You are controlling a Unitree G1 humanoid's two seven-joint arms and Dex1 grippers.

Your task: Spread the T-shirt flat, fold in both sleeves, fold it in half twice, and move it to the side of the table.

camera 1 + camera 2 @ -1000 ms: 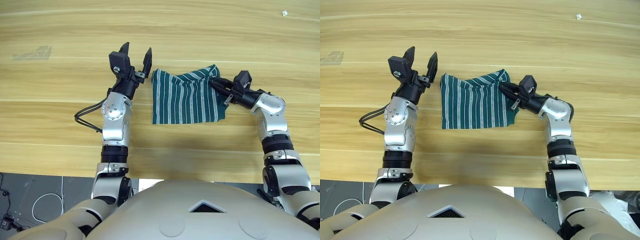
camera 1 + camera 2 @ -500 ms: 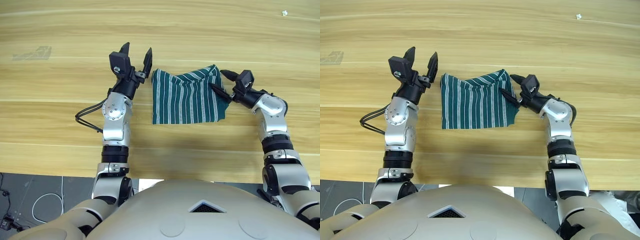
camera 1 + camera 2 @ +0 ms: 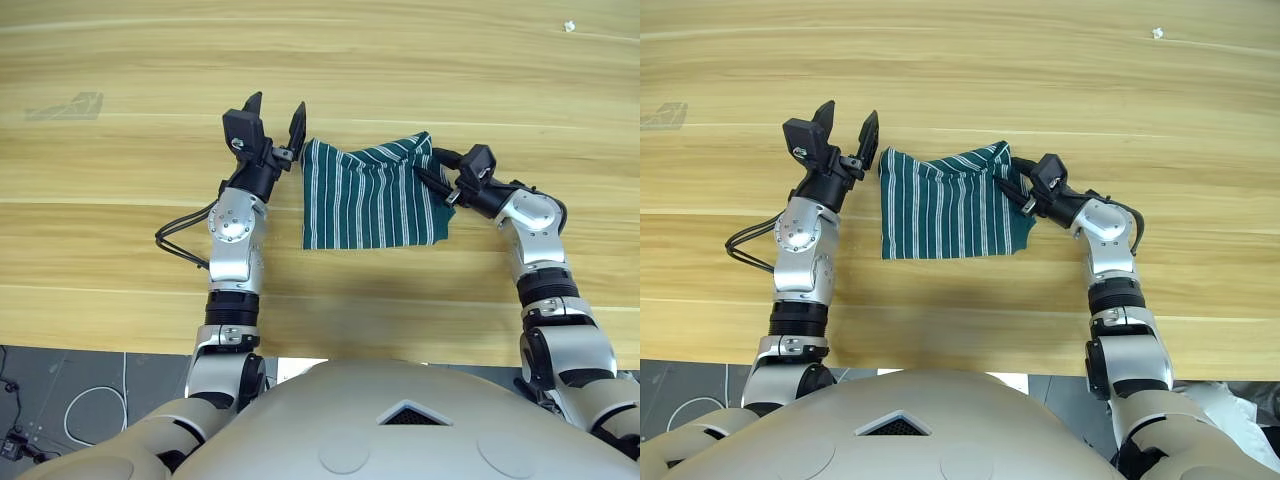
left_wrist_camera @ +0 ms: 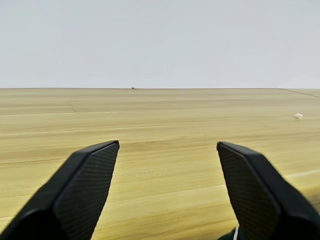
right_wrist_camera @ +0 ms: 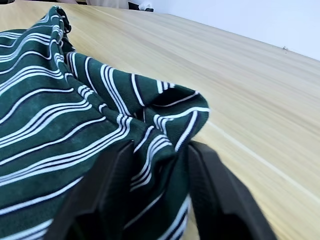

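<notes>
My right gripper (image 3: pixel 430 165), open a moment ago, pinches the far right corner of the folded shirt (image 3: pixel 365 200) on the table (image 3: pixel 400 60) again. Left gripper (image 3: pixel 277 103) stays open beside its left corner. Likely regripping to move it.

Far out on the desk (image 3: pixel 400 60), toward its right, you have a small white scrap (image 3: pixel 568 26). A faint grey smudge (image 3: pixel 65 105) marks the left, and a white cable (image 3: pixel 95 389) loops on the dark floor (image 3: pixel 30 370).
</notes>
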